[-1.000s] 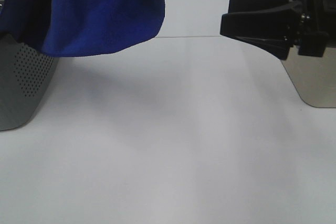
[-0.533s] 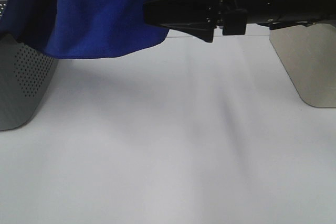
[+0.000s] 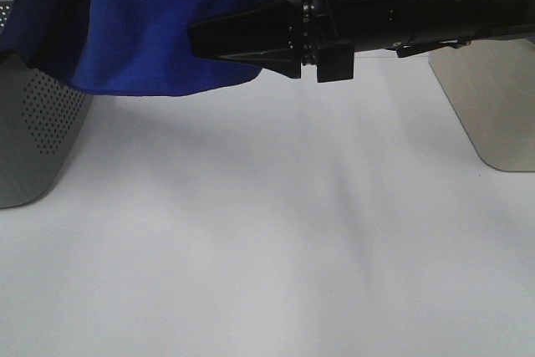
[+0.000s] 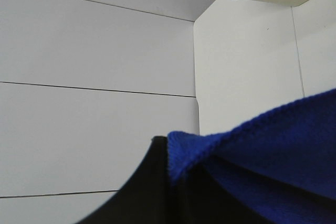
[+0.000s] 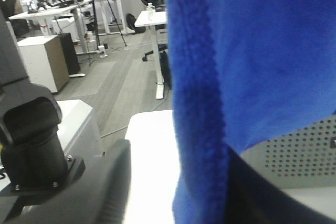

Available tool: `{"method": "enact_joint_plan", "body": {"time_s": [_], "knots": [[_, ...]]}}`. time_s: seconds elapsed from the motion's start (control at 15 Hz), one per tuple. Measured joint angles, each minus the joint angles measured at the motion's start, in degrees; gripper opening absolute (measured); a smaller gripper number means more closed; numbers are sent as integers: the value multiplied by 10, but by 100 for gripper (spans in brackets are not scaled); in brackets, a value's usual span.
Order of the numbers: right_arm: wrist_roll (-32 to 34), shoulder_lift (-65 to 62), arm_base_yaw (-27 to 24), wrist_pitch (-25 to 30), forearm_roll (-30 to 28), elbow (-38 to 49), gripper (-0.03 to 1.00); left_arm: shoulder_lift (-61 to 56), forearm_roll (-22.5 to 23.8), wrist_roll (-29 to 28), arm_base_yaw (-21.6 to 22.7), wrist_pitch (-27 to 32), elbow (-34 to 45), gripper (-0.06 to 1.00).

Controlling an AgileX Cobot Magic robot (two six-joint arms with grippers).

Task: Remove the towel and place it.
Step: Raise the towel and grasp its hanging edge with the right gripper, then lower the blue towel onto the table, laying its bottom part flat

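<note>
From the high camera, the towel (image 3: pixel 159 22) hangs in the upper left, its rounded lower edge above the white tabletop (image 3: pixel 267 248) and its left part draped against a grey perforated panel (image 3: pixel 38 114). The right arm reaches across from the right, and the tips of the right pincer (image 3: pixel 201 39) overlap the towel's lower right edge. A plain beige bin (image 3: pixel 493 114) stands on the tabletop at the far right. In the left wrist view, the towel's stitched hem lies folded against a black finger of the left pincer (image 4: pixel 157 192). That pincer is clamped on the cloth. In the right wrist view, the right pincer is half open, and a hanging strip of the towel's edge sits between its two dark fingers (image 5: pixel 100 192), with white showing between cloth and finger on one side.
</note>
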Motion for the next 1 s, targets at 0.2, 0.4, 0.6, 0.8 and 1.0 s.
{"method": "enact_joint_plan", "body": {"time_s": [0.2, 0.4, 0.6, 0.8, 1.0], "knots": [[9, 0, 0, -46, -4, 0, 4, 0, 0, 0, 0, 0, 0, 0], [11, 0, 0, -69, -9, 0, 2, 0, 0, 0, 0, 1, 0, 0], [52, 0, 0, -97, -8, 0, 2, 0, 0, 0, 0, 1, 1, 0], [218, 0, 0, -122, -46, -29, 2, 5, 0, 0, 0, 7, 1, 0], [439, 0, 0, -140, -207, -118, 2, 20, 2, -14, 0, -1, 1, 0]]}}
